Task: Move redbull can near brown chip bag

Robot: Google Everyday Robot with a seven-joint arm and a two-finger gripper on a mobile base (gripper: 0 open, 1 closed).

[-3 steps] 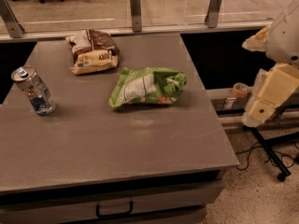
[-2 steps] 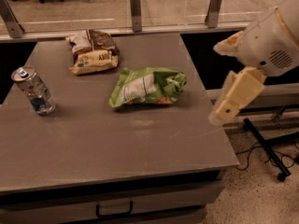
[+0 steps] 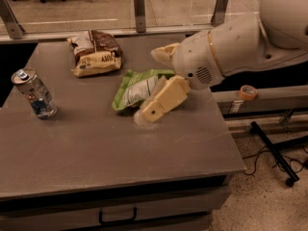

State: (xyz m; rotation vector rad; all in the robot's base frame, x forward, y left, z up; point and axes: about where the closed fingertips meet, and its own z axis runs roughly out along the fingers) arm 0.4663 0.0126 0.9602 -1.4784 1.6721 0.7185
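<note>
A: Where's the gripper (image 3: pixel 153 109) rn?

B: Low over the table (image 3: pixel 120 148), mid-right, at the front edge of the green bag (image 3: pixel 137 88). Whether it touches the bag or just hangs in front of it, can't say. The arm comes in from the right side.

A: Wide or narrow?

B: Wide. It's got nothing in it tho.

A: And the redbull can (image 3: pixel 34 94)?

B: Standing near the left edge of the table, well apart from the gripper. The brown chip bag (image 3: pixel 96 52) lies at the back, behind and to the right of the can, w/ bare tabletop between them.

A: So which step?

B: I'd say the reach, approach phase, no grasp yet. Task's barely started, imo.

A: Next move needs what?

B: Prob. a sweep left across the table, past the green bag w/o dragging it (it's right under the wrist, so that's a risk). Then line up on the can's body, jaws either side, and close gently. A slim tall can tips easily if nudged off-centre. After that, carry it back toward the brown bag and set it down just beside it.
</note>
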